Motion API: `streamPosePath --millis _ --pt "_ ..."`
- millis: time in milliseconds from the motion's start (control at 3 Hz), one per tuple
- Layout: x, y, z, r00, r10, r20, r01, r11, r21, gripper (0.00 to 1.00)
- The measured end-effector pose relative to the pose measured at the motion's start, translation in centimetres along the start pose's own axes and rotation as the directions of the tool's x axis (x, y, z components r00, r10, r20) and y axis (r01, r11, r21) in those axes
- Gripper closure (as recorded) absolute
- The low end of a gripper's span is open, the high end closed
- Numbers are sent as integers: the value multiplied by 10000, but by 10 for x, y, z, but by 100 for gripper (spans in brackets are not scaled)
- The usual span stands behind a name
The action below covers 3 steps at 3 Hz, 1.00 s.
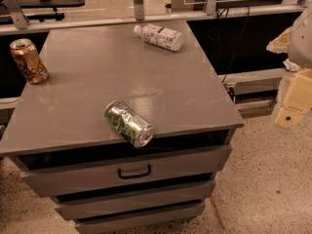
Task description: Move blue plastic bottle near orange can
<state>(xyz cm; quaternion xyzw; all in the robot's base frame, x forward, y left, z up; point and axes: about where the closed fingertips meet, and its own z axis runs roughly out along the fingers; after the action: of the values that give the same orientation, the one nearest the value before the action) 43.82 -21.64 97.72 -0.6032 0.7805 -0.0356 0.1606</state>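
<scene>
- I am looking at the gripper (294,104) hanging off the table (97,82), well to the right of the green can (129,124); it is open.
- The bottle (158,36) is lying on its side beyond the green can and a little right of it, by the far edge, its cap pointing left.
- The orange can (28,61) is standing upright beyond and well left of the green can, at the left edge.
- I am judging the step in hand to be the reach: nothing is held yet.
- I am planning to come in over the bottle from behind the green can, closing across the narrow body, not along its length, since a lying bottle may roll.
- I am thinking to carry it high, passing beyond the green can, and set it down just right of the orange can, clear of the edge.
- The bottle is wearing its cap; I cannot tell what is inside.
- The green can is lying dented, one end facing the front edge; neither can is showing its contents.
</scene>
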Motion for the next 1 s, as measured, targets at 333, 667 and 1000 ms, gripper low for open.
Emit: streamPosePath --millis 333,667,1000 --pt "0 0 0 10000 -1 4 1 10000 14 0" --pt "-4 -21 13 9997 17 260 -28 9992 402 0" --pt "-20 -76 46 9963 59 859 -151 9942 1066 0"
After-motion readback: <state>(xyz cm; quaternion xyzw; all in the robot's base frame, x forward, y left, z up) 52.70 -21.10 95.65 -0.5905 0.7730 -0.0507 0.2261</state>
